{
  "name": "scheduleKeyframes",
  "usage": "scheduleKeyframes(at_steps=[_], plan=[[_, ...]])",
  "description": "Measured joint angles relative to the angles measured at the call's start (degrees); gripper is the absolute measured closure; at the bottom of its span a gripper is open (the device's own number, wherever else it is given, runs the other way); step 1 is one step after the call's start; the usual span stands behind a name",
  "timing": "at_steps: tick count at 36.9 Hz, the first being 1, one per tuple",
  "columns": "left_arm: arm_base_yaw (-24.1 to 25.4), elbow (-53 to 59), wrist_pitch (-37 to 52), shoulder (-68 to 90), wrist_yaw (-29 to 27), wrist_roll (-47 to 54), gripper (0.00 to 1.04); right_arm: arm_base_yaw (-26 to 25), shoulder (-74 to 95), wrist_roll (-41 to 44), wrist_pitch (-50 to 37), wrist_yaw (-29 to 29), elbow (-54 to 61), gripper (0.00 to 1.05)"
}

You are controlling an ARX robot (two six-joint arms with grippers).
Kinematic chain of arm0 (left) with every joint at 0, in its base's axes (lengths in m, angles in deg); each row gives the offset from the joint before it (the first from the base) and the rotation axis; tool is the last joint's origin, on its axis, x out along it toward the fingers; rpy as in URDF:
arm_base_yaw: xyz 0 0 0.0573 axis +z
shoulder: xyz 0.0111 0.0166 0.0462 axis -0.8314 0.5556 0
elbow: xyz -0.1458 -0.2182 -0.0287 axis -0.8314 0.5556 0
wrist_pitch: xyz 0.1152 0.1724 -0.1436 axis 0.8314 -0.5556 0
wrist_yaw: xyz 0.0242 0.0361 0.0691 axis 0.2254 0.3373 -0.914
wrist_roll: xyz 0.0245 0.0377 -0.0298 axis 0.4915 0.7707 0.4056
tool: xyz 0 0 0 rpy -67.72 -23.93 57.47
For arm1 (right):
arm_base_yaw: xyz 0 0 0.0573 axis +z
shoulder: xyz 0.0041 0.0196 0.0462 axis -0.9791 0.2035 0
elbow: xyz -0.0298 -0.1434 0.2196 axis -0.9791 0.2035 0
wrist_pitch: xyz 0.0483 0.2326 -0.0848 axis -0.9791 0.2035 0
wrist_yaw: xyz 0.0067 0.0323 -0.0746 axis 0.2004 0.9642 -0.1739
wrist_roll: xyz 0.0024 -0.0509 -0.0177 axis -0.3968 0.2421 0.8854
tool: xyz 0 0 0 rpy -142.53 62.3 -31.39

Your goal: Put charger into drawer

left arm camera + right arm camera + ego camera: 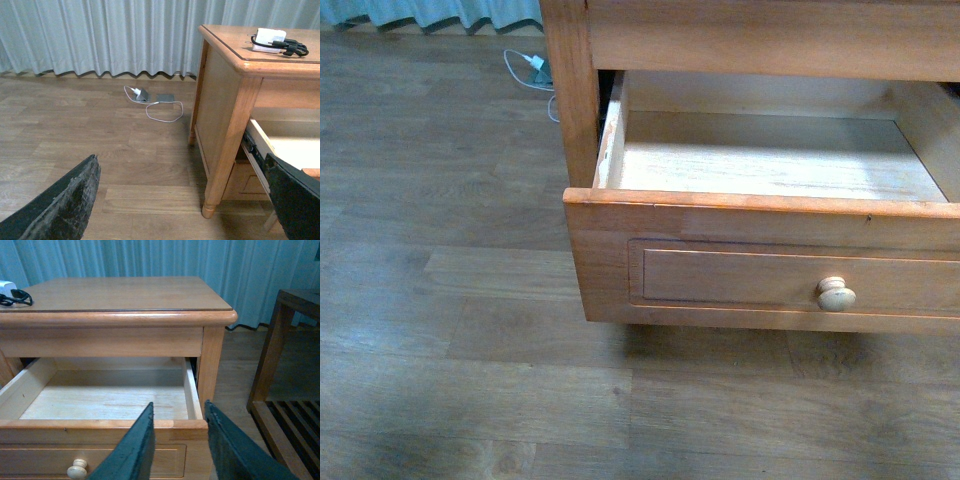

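Observation:
The charger (291,48), a black plug with a curled black cable, lies on top of the wooden cabinet beside a white block (270,37). In the right wrist view the charger (16,296) sits at the top's left end, near the front edge. Below it the drawer (760,205) is pulled out, showing bare pale wood inside and a cream knob (836,294) on its framed front. My right gripper (179,412) is open and hovers just in front of the drawer's front rim (100,423). My left gripper (182,200) hangs wide open over the floor beside the cabinet, well below the charger. Neither arm shows in the front view.
A white plug with white cable (150,102) lies on the floor by the curtain (100,35). The cabinet's corner leg (220,165) stands close to my left gripper. A dark wooden slatted rack (290,390) stands beside the cabinet on my right gripper's side.

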Motion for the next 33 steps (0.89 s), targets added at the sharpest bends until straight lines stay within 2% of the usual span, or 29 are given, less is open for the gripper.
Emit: scheduleKeyframes(at_steps=[14,21,24,25,26,29,33], plan=[[0.00,0.00,0.00,0.00,0.00,0.00,0.06,0.00,0.00,0.00,0.00,0.00,-0.02,0.08],[-0.07,0.00,-0.04,0.04,-0.44,-0.04,0.06,0.00,0.00,-0.02,0.00,0.00,0.00,0.09],[-6.43,-0.96,-1.51,4.94,-17.07,-5.66,0.06,0.00,0.00,-0.02,0.00,0.00,0.00,0.09],[-8.55,-1.57,-1.22,7.65,-21.29,-7.10,0.06,0.00,0.00,-0.02,0.00,0.00,0.00,0.09],[-9.60,-1.95,-0.66,9.38,-22.75,-7.82,0.06,0.00,0.00,0.00,0.00,0.00,0.00,0.09],[-11.30,-4.20,2.86,15.56,-22.86,-8.76,0.06,0.00,0.00,-0.02,0.00,0.02,-0.02,0.09],[-11.37,-9.31,8.28,24.59,-18.82,-9.07,0.06,0.00,-0.02,-0.02,0.00,0.00,0.00,0.09]])
